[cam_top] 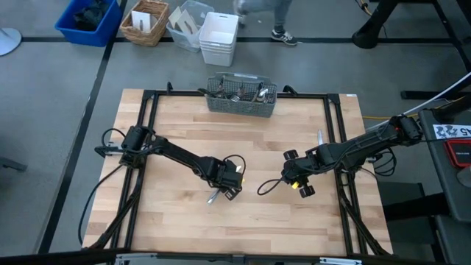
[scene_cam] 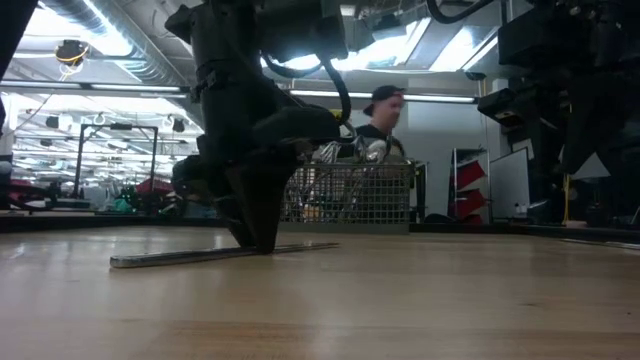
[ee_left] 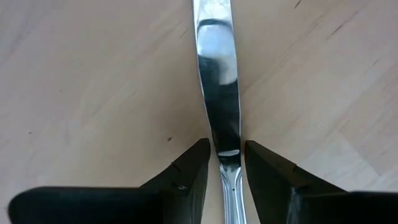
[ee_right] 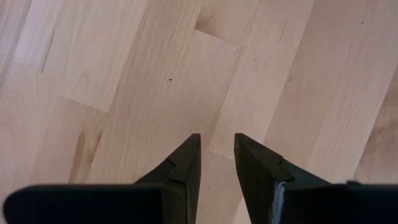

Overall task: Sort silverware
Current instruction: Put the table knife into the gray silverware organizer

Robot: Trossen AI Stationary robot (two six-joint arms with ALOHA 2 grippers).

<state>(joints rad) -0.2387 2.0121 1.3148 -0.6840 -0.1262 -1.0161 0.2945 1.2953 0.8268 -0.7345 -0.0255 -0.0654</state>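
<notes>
Left end effector (ee_left: 225, 163) is down on the surface (cam_top: 184, 125), fingers part open around a table knife (ee_left: 219, 81) lying flat. Pickup underway; next, lift it toward the caddy (cam_top: 241, 96). Right end effector (ee_right: 216, 152) hovers slightly apart, empty.

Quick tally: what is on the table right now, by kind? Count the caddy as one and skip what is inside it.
Knife: 1
Loose piece, kind unclear: 1
Caddy: 1
Total: 3
</notes>
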